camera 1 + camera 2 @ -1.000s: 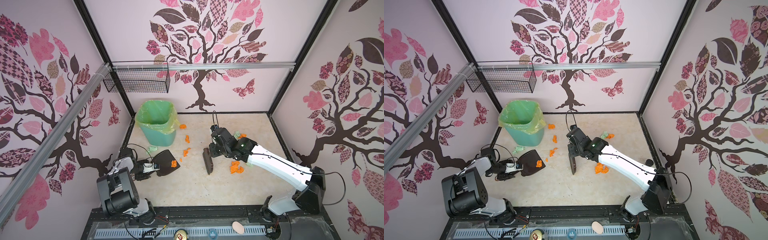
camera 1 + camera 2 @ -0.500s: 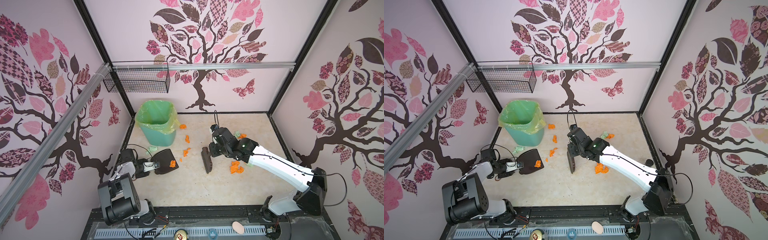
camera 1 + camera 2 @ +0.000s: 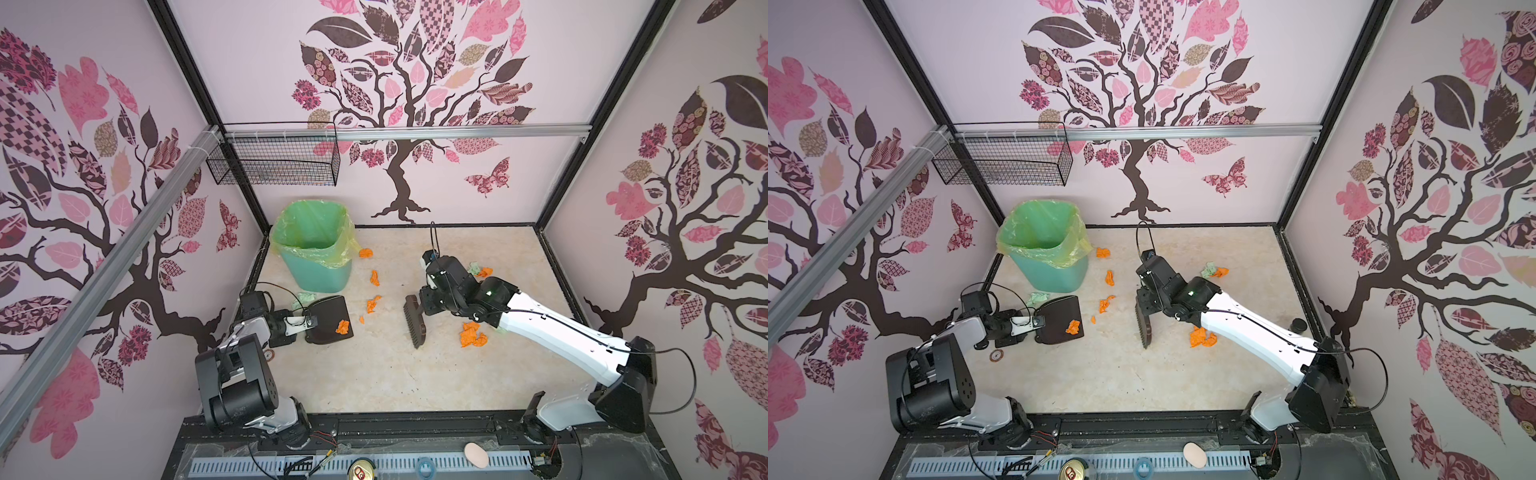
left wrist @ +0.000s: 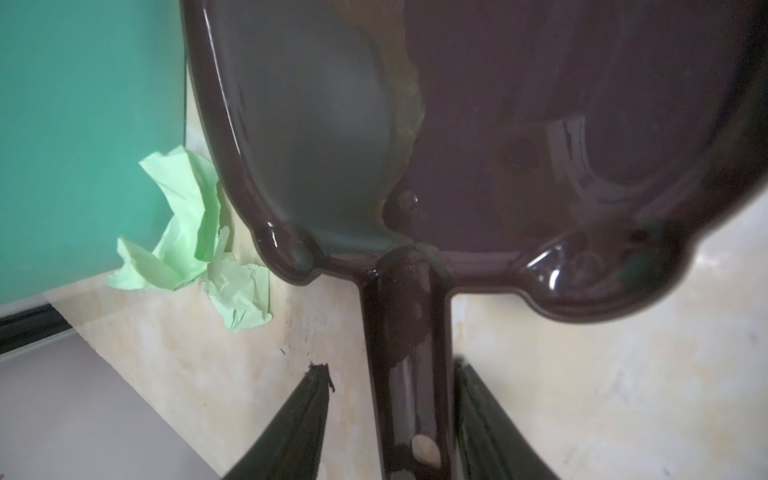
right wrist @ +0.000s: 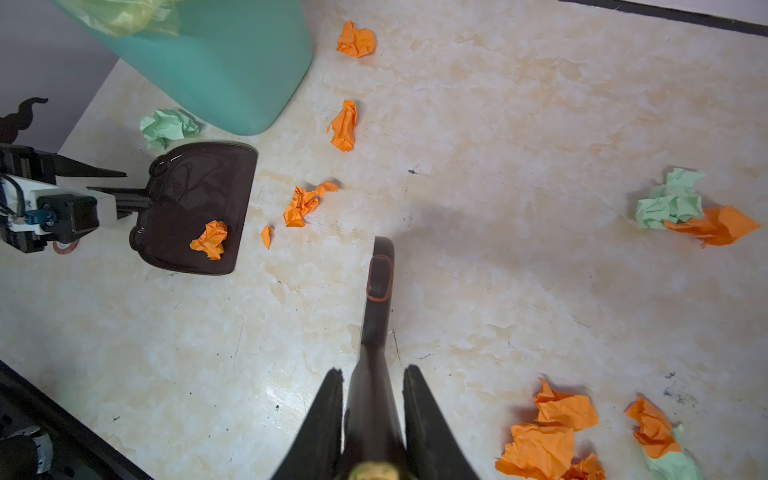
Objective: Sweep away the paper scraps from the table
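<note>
Nearest you, right of centre in both top views, a pile of orange scraps [image 3: 471, 334] lies on the table [image 3: 374, 382], just right of the brush [image 3: 414, 323]. Your right gripper [image 5: 372, 374] is clamped on the brush's handle. I cannot tell whether the bristles touch the table.

At lower left, your left gripper [image 4: 390, 374] straddles the dustpan [image 3: 328, 309] handle. One finger touches it and the other stands off with a gap, so it has no grip. The dustpan lies flat with one orange scrap [image 3: 342, 327] near its lip.

Between dustpan and brush sit a tiny orange bit [image 3: 361, 319] and a bigger wad [image 3: 372, 304]. Farther up lie two more orange ones [image 3: 375, 277] [image 3: 365, 252].

A green wad [image 3: 306, 297] lies between the dustpan and the bin [image 3: 320, 270]. A green and orange pair [image 3: 478, 271] lies beyond your right gripper.
</note>
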### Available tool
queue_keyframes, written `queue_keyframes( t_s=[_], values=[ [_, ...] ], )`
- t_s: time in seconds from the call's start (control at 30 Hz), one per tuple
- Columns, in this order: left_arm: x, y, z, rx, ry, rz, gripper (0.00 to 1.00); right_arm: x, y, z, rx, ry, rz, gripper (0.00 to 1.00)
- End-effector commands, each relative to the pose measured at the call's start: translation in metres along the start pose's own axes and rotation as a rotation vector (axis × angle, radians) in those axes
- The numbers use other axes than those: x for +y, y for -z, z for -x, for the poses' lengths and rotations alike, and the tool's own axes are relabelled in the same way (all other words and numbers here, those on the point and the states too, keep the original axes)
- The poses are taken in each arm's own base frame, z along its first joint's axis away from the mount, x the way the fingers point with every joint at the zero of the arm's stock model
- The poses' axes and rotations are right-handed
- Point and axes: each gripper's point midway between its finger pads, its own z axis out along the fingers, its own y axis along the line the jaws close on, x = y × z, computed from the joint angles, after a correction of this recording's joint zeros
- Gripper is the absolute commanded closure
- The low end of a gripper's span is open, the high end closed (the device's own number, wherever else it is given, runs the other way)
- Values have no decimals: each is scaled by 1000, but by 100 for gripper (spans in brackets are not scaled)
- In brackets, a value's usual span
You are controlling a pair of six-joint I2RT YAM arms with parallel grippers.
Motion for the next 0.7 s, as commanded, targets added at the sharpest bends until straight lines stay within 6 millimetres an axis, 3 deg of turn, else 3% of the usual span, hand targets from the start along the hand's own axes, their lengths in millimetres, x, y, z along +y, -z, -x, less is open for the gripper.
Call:
queue_keyframes(
  t_s=[0.0, 0.23, 0.67],
  values=[
    [-83, -13, -3, 22, 29, -307, 46, 2, 16, 13, -55, -9, 26, 100],
    [-95, -6, -1, 2, -30, -400, 43, 6, 13, 16, -55, -2, 41, 100],
    [-119, -9, -5, 12, -44, -505, 60, 6, 6, 15, -50, 16, 31, 100]
  ],
)
